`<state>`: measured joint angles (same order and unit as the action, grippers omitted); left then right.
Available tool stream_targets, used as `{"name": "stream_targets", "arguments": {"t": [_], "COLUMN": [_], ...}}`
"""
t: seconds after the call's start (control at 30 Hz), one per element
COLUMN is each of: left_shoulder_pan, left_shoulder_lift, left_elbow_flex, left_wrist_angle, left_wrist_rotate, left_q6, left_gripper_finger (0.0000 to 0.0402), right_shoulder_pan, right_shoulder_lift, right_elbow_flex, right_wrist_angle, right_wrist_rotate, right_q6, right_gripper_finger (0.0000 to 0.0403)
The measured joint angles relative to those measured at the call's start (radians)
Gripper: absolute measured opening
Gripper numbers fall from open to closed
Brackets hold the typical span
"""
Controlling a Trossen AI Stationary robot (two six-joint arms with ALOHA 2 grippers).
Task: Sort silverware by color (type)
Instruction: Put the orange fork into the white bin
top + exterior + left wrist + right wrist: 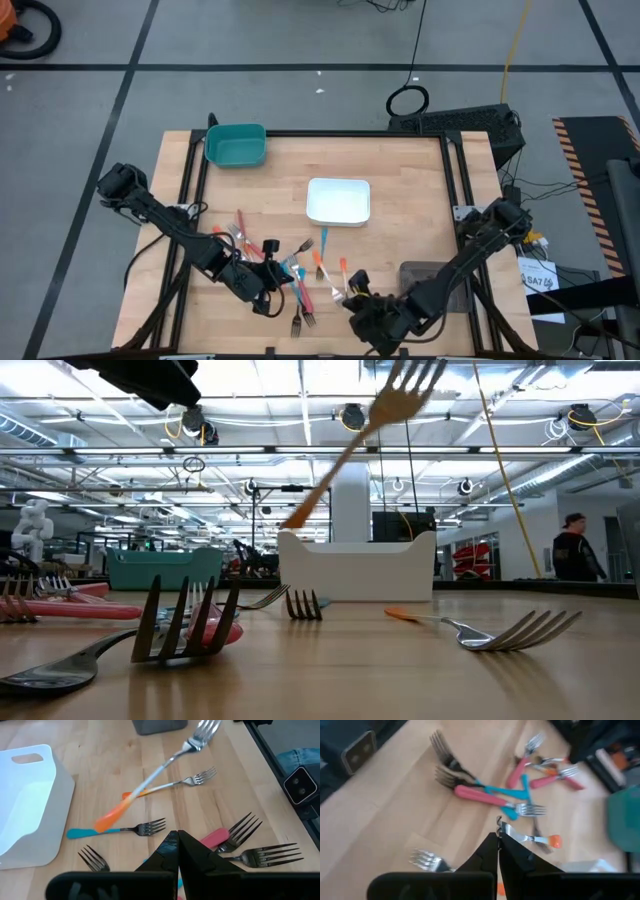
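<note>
Wooden counter [400, 180], seen from above, carried the silverware [300, 270] scattered across its near half, short of the white tray [338, 185]; the left pincer [262, 285] sat over the left part of the heap and the right pincer [358, 300] at its right edge. At counter height, one orange-handled fork [350, 445] stood tilted and blurred well above the board, head uppermost, with no fingers visible on it. From the left wrist, that arm's fingers were pressed together and held nothing, pink-handled forks [225, 837] lying just beyond them. From the right wrist, the fingers were likewise closed tight, a fork's metal end lying at their tips; whether it was truly clamped could not be told. Judged from this, a sound pick would seat the handle squarely between the pads, confirm the hold before lifting, then carry slowly to one chosen tray.
</note>
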<state>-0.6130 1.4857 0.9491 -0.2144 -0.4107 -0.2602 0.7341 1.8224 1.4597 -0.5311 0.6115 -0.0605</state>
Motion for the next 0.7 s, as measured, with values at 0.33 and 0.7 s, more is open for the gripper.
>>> {"name": "stream_targets", "arguments": {"t": [0.33,0.7], "left_shoulder_pan": [0.003,0.006], "left_shoulder_lift": [0.0,0.0], "left_elbow_flex": [0.0,0.0], "left_wrist_angle": [0.01,0.011], "left_wrist_rotate": [-0.068,-0.222], "left_q6": [0.003,0.0], "left_gripper_finger": [0.0008,0.0008], "right_shoulder_pan": [0.063,0.125], "right_shoulder_lift": [-0.002,-0.002], "right_elbow_flex": [0.0,0.001], "right_wrist_angle": [-0.047,-0.05], "right_wrist_rotate": [0.153,0.286], "right_q6": [-0.168,-0.338], "right_gripper_finger": [0.0,0.0]}}
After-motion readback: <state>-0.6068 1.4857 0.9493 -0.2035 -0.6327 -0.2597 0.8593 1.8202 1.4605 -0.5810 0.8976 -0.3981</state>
